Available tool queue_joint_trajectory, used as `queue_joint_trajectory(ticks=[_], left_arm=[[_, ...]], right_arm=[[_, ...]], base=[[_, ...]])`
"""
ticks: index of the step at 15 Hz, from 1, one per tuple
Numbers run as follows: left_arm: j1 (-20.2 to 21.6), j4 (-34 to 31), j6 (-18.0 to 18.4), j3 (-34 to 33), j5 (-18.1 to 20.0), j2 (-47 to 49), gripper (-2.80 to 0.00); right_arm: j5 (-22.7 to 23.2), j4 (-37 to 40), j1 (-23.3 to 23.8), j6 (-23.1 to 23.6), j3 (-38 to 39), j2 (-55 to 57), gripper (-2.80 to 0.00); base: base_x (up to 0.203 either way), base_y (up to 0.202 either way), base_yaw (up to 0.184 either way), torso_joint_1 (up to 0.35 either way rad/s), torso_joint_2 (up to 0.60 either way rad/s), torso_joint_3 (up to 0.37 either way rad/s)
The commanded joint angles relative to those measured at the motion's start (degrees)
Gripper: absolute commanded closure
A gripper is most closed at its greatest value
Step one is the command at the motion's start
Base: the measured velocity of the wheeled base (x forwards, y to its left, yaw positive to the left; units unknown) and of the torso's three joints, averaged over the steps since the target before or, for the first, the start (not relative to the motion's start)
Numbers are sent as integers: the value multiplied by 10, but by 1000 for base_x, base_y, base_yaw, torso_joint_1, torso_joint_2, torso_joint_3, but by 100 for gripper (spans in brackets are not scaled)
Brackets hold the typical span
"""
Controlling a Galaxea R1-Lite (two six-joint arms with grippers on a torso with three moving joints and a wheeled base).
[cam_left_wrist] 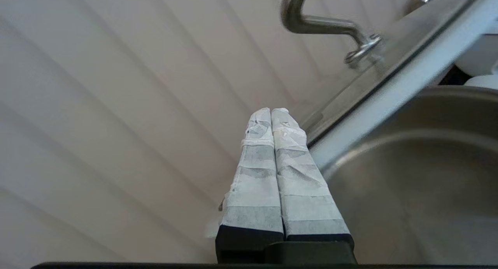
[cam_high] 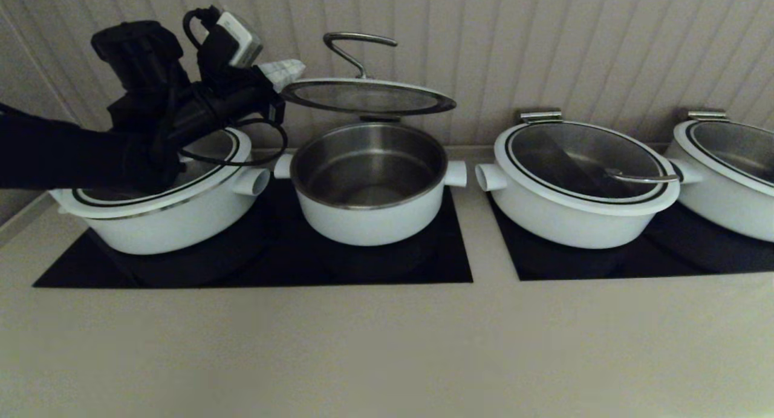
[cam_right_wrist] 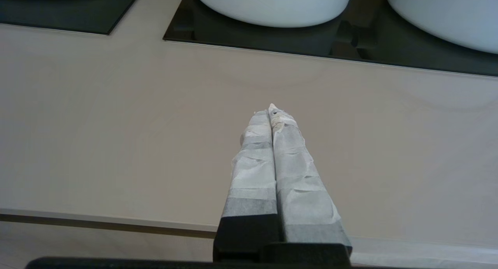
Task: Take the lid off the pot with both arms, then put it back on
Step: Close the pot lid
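From the head camera I see the lid [cam_high: 367, 97] raised above the open pot [cam_high: 369, 182], tilted up steeply, its far edge near the pot's back rim. My left gripper [cam_high: 284, 72] sits at the lid's left edge, fingers pressed together; whether it pinches the rim or props it from below I cannot tell. Glass in a white rim, I judge it stiff, fairly heavy, breakable and slick, so the curved steel handle [cam_high: 357, 49] is the safer hold. The handle stands out from the centre, its bar running left to right.

On the left wrist camera the taped fingers [cam_left_wrist: 288, 144] are closed with no gap, touching the lid's rim [cam_left_wrist: 389, 94], which slants over the pot's steel bowl [cam_left_wrist: 420, 183].

On the right wrist camera the right gripper [cam_right_wrist: 272, 111] hangs closed and empty over the counter [cam_right_wrist: 116, 125], well apart from the lid
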State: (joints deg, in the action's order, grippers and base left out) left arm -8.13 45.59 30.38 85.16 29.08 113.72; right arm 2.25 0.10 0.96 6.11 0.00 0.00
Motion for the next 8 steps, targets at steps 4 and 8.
queue_joint_trajectory(ticks=[4, 8], left_arm=[[0, 5, 10, -6, 3, 7, 0], [0, 5, 13, -10, 4, 4, 0]], right_arm=[[0, 0, 0, 0, 0, 0, 0], [0, 0, 0, 0, 0, 0, 0]], base=[[0, 0, 0, 0, 0, 0], [0, 0, 0, 0, 0, 0]])
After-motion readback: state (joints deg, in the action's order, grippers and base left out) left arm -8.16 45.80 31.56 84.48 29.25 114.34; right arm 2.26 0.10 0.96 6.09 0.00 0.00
